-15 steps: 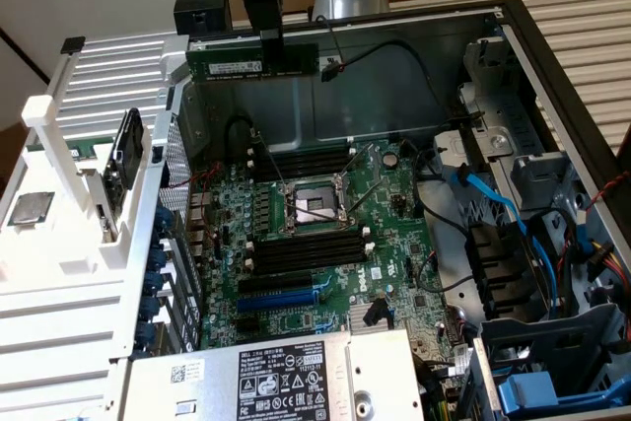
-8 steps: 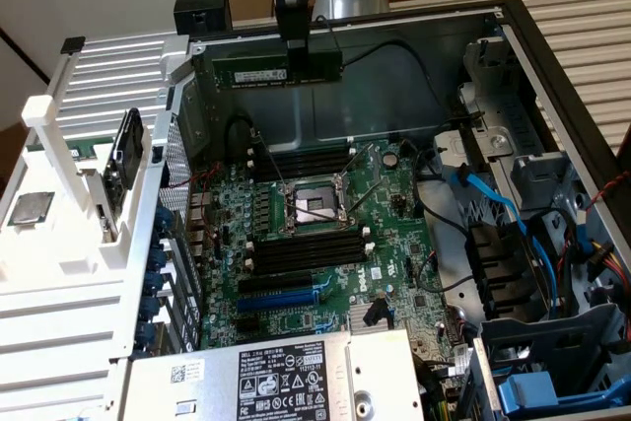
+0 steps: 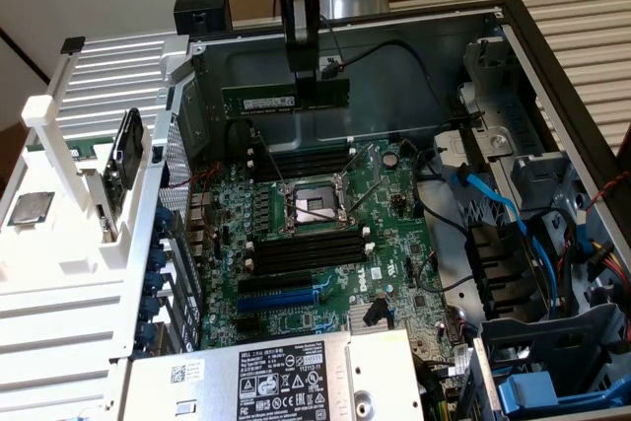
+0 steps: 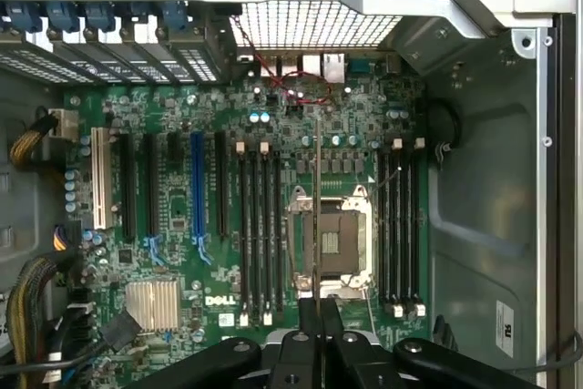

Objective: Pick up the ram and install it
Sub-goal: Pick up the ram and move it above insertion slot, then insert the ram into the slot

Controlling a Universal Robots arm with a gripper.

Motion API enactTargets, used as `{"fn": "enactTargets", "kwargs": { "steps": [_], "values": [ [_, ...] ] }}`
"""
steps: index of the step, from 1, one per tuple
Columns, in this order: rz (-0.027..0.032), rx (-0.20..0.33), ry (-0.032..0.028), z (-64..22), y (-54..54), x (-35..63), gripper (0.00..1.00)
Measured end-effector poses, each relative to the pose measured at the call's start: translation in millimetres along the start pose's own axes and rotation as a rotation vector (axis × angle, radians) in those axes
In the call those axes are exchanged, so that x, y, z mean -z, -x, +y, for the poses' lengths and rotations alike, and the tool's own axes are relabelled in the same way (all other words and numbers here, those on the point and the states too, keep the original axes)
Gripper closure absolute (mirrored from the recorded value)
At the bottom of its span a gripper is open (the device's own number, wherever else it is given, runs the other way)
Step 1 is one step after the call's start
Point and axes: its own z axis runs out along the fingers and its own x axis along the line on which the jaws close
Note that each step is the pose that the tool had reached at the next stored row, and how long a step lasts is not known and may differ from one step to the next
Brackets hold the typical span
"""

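Hanging level above the motherboard point(image 3: 325, 234), the ram point(image 3: 286, 101) is pinched at the middle of its upper long edge by the gripper point(image 3: 304, 76), whose fingers are closed on the board from both flat sides. In the wrist view the ram point(image 4: 316, 207) shows edge-on as a thin line running along one side of the open CPU socket point(image 4: 330, 243). It sits between the two banks of black memory slots point(image 4: 260, 225) and is not lined up over any of them. The gripper point(image 4: 319, 312) holds it clear of the board; no slot is touched.

The stick looks light, thin and stiff, and probably fragile: it should not bend, and its chips and contact edge seem best left untouched. A hold at mid-length on the upper edge looks right, keeping the lower edge free and the stick balanced.
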Motion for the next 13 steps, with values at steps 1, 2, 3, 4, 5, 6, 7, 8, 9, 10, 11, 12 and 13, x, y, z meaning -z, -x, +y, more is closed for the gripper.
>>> {"fn": "enactTargets", "kwargs": {
  "steps": [1,2,3,4,5,6,7,8,9,10,11,12,13],
  "values": [
    [-0.0001,0.0,0.0,-0.6,-0.3,-1.8,0.88],
    [-0.0001,0.0,0.0001,-1.1,-0.4,-3.6,0.88],
    [-0.0002,0.0,0.0,-1.6,-0.5,-5.5,0.88],
    [-0.0002,0.0,0.0,-1.9,-0.5,-6.8,0.88],
    [-0.0001,0.0,0.0,-2.0,-0.5,-7.2,0.88],
    [-0.0001,0.0,0.0,-2.1,-0.5,-7.1,0.88],
    [-0.0001,0.0,0.0001,-2.1,-0.6,-7.1,0.88],
    [-0.0001,0.0,0.0001,-2.2,-0.6,-7.2,0.88],
    [-0.0002,0.0,0.0,-2.2,-0.6,-7.2,0.88],
    [-0.0001,0.0,0.0,-2.2,-0.6,-7.2,0.88],
    [-0.0001,0.0,0.0,-2.1,-0.6,-7.2,0.88],
    [-0.0001,0.0,0.0,-2.2,-0.6,-7.2,0.88],
    [-0.0001,0.0,0.0,-2.2,-0.6,-7.2,0.88]
  ]
}}
